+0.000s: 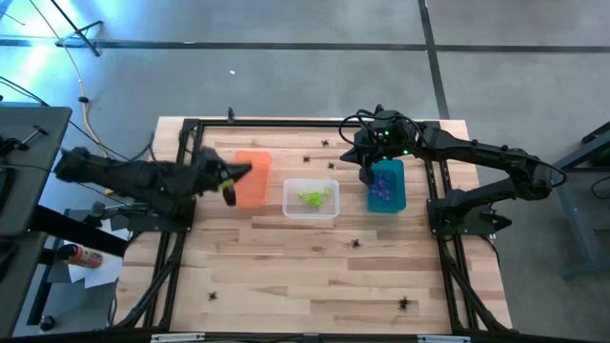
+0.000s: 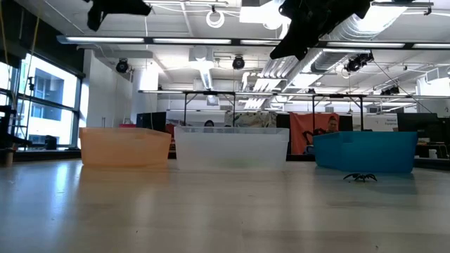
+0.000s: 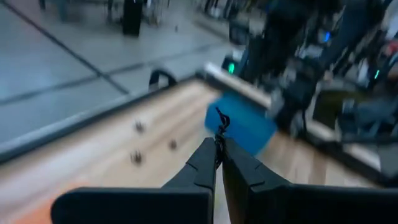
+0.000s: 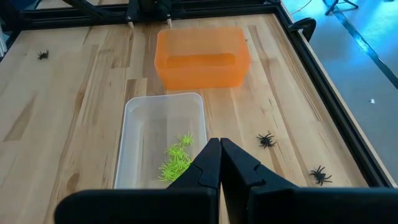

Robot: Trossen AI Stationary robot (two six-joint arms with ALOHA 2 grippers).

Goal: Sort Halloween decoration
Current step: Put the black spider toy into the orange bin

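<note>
left hand (image 3: 219, 146) pinches black spider (image 3: 221, 122), blurred against teal bin (image 3: 245, 124).

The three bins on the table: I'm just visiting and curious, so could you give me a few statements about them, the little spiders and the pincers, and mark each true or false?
1. The clear bin holds lime green spiders. True.
2. The orange bin is full of black spiders. False: the right wrist view shows it empty.
3. The left pincer pinches a black spider at its tip. True.
4. The teal bin stands between the other two bins. False: the clear bin is in the middle, the teal bin at one end.
5. Black spiders still lie loose on the wooden table. True: one lies at, another at.
6. The right pincer is wide open. False: its fingers are shut, with nothing seen between them.
</note>
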